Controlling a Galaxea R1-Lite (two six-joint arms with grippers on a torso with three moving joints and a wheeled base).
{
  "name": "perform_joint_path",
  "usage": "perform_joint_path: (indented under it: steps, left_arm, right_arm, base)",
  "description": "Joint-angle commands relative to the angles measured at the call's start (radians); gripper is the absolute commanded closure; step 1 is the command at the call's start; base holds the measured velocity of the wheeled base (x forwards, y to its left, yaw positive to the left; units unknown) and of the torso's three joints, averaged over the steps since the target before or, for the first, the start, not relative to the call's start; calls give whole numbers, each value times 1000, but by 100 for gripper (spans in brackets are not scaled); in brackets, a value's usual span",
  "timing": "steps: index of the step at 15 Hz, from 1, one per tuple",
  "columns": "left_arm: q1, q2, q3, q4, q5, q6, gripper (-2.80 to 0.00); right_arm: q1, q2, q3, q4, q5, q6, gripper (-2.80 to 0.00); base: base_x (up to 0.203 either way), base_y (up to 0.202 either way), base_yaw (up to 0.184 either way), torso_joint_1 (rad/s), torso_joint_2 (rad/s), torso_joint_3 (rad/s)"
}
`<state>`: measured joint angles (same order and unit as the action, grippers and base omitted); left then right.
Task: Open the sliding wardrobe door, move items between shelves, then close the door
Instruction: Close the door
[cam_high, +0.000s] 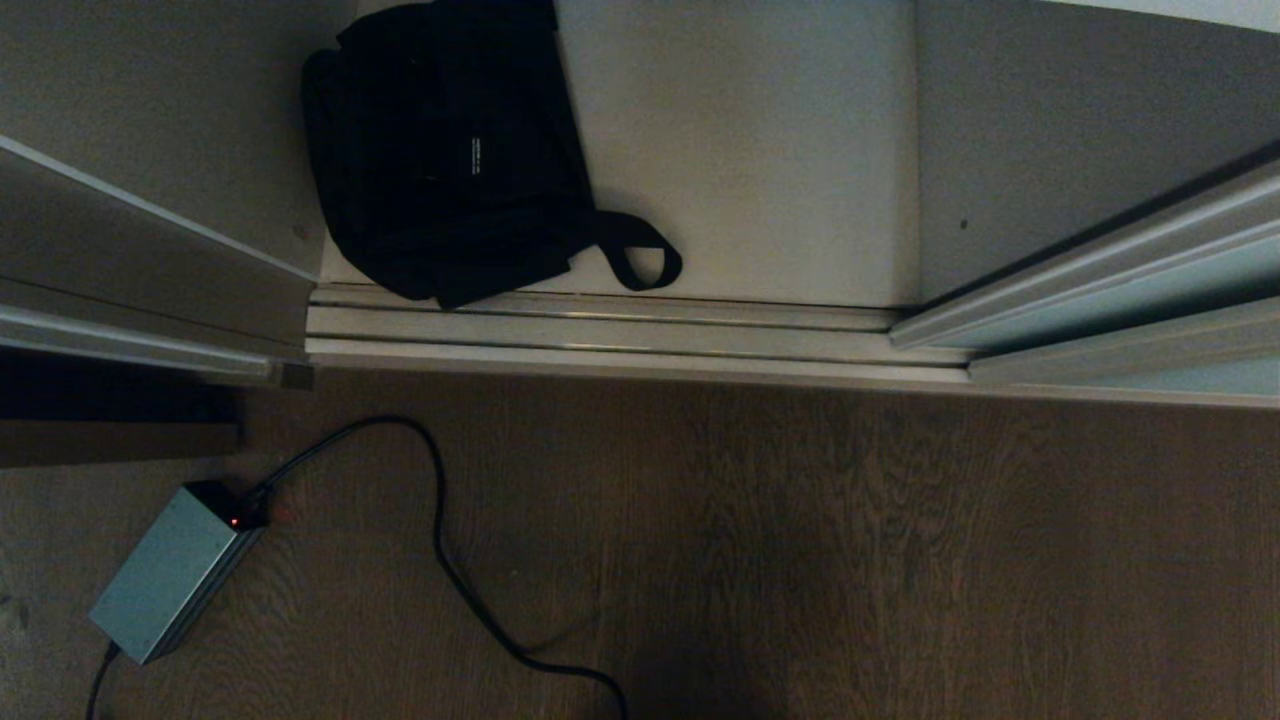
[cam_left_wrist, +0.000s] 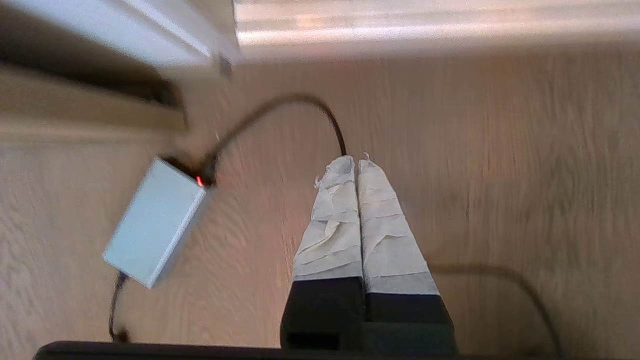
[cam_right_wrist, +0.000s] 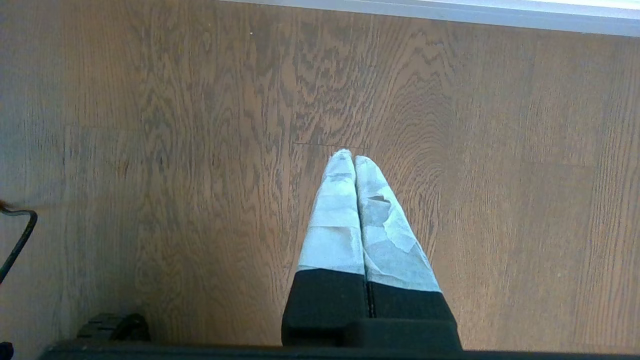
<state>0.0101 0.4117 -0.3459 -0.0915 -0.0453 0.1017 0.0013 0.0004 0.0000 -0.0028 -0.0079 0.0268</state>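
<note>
The soft black fabric bag (cam_high: 450, 150) sits on the plain white bottom shelf (cam_high: 780, 200) – the frosted blue-green sliding door (cam_high: 1120, 300) is pushed aside, so the way in is open. The left tool (cam_left_wrist: 356, 160) and right tool (cam_right_wrist: 349, 156) point at the brown wood floor (cam_high: 800, 560), both pinched tight – holding 0 things.

Both end effectors (cam_left_wrist: 356, 159) (cam_right_wrist: 348, 154) closed, pointing down

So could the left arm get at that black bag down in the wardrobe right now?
Probably yes. The sliding door stands off to the right, so nothing blocks the black bag on the white shelf. But the left gripper is shut, above the floor, and must open first.
</note>
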Motion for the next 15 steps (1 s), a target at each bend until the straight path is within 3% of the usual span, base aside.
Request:
perform_joint_path:
  steps: [1, 3, 5, 7, 15]
  left_arm:
    - [5, -233, 130, 18, -15, 9, 0]
    - [6, -373, 223, 44, -20, 17, 0]
    - [6, -412, 336, 22, -17, 22, 0]
    - [6, -410, 342, 113, -10, 23, 0]
    - [7, -410, 346, 96, 20, -18, 0]
  right_arm:
    - [0, -3, 0, 0, 0, 1, 0]
    - [0, -3, 0, 0, 0, 1, 0]
    - [0, -3, 0, 0, 0, 1, 0]
    - [0, -3, 0, 0, 0, 1, 0]
    - [0, -3, 0, 0, 0, 1, 0]
  base:
    - [0, 0, 0, 0, 0, 0]
    - [0, 0, 0, 0, 0, 0]
    - [0, 0, 0, 0, 0, 0]
    - [0, 0, 0, 0, 0, 0]
    - [0, 0, 0, 0, 0, 0]
